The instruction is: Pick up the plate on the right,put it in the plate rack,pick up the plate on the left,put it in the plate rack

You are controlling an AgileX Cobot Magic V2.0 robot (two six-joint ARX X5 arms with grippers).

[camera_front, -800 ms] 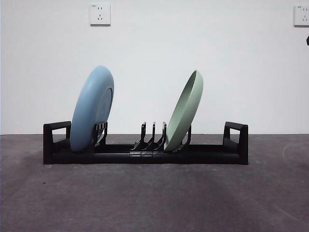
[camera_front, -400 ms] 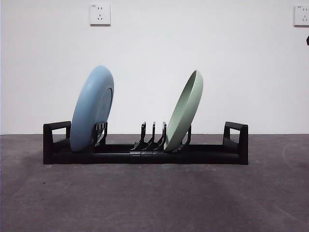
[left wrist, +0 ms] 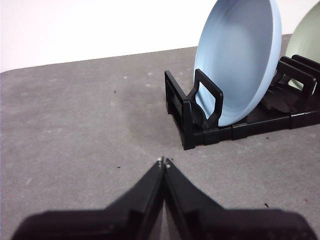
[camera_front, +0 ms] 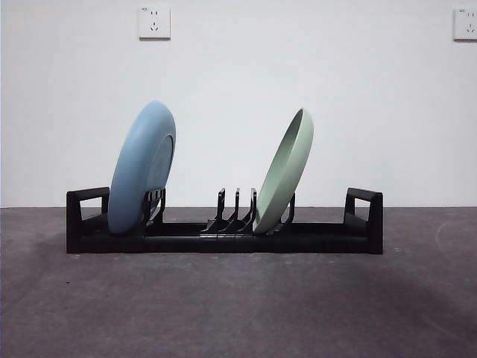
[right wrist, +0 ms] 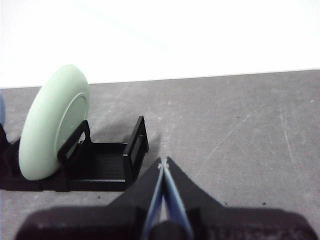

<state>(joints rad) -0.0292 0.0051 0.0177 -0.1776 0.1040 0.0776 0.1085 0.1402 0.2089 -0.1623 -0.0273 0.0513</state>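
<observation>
The black plate rack (camera_front: 223, 237) lies across the grey table. A light blue plate (camera_front: 141, 168) leans in its left prongs and a pale green plate (camera_front: 285, 171) leans in its right prongs. The left wrist view shows the blue plate (left wrist: 239, 60) in the rack (left wrist: 200, 120), with my left gripper (left wrist: 164, 162) shut, holding nothing, over bare table short of the rack's end. In the right wrist view the green plate (right wrist: 52, 127) stands in the rack (right wrist: 107, 162), and my right gripper (right wrist: 163, 162) is shut, holding nothing, off the rack's other end. Neither gripper shows in the front view.
Behind the table is a white wall with two sockets (camera_front: 154, 22) (camera_front: 465, 23). The three middle prongs (camera_front: 237, 209) between the plates hold nothing. Grey table (camera_front: 238, 306) stretches in front of the rack and to both sides.
The black tip of an arm at the front view's upper right edge has gone out of the picture. Both plates and the rack have stayed put.
</observation>
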